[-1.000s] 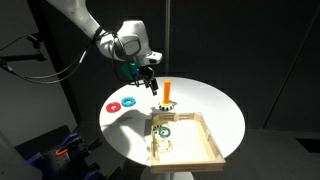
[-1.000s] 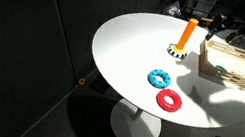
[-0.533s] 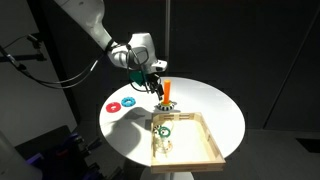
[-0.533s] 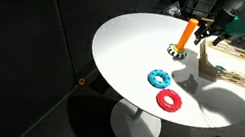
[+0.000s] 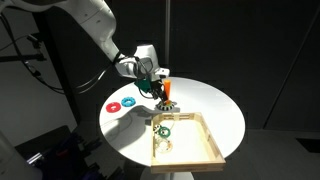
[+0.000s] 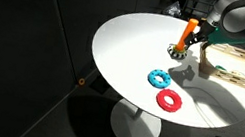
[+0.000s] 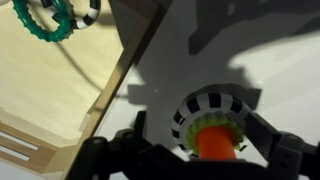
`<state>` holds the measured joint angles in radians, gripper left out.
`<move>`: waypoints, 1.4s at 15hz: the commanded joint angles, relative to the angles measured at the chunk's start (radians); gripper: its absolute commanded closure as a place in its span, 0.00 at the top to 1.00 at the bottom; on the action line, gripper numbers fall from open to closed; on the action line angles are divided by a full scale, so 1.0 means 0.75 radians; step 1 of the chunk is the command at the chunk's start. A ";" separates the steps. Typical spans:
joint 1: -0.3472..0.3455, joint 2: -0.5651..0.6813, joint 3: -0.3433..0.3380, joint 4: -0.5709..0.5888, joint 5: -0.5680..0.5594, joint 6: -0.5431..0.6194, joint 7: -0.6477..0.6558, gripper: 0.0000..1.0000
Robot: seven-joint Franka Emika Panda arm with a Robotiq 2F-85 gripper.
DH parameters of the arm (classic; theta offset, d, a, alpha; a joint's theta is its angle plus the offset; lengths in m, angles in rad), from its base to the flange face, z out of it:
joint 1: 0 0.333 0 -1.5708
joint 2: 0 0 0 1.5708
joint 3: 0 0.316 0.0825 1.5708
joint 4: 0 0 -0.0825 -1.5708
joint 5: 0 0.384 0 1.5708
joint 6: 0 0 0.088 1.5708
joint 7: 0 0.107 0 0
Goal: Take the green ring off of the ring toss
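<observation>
While gripper (image 5: pixel 159 90) hangs low at ring toss (image 6: pixel 185 37), jaws stand spread, one finger each side of orange peg (image 7: pixel 213 146), not touching it. Green ring (image 7: pixel 186 128) sits round peg foot on striped base (image 7: pixel 215 102) (clearest in wrist view). Wooden tray (image 6: pixel 226 70) just beside ring toss; blue ring (image 6: pixel 159 78), red ring (image 6: pixel 169 100) farther off on white table (image 6: pixel 126 49).

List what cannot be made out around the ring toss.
Exterior view 1: any ring on the orange peg is too small to see.
Wrist view: fingers dark, blurred; contact with striped base unclear.
Wrist view: teal ring cut off by top edge.
</observation>
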<state>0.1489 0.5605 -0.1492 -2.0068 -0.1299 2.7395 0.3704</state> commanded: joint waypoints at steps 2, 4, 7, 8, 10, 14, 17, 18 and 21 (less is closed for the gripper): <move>0.050 0.107 -0.047 0.087 -0.006 0.073 0.022 1.00; 0.060 0.136 -0.054 0.103 0.005 0.104 0.015 1.00; 0.077 0.167 -0.068 0.123 0.013 0.144 0.011 1.00; 0.079 0.176 -0.070 0.130 0.018 0.157 0.007 1.00; 0.081 0.190 -0.074 0.145 0.025 0.172 0.003 1.00; 0.079 0.218 -0.081 0.170 0.034 0.199 -0.002 1.00; 0.077 0.238 -0.081 0.184 0.047 0.213 -0.006 1.00; 0.073 0.244 -0.078 0.187 0.055 0.219 -0.007 1.00; 0.067 0.260 -0.069 0.194 0.077 0.239 -0.014 1.00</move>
<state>0.1949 0.7306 -0.1960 -1.8887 -0.1016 2.8996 0.3704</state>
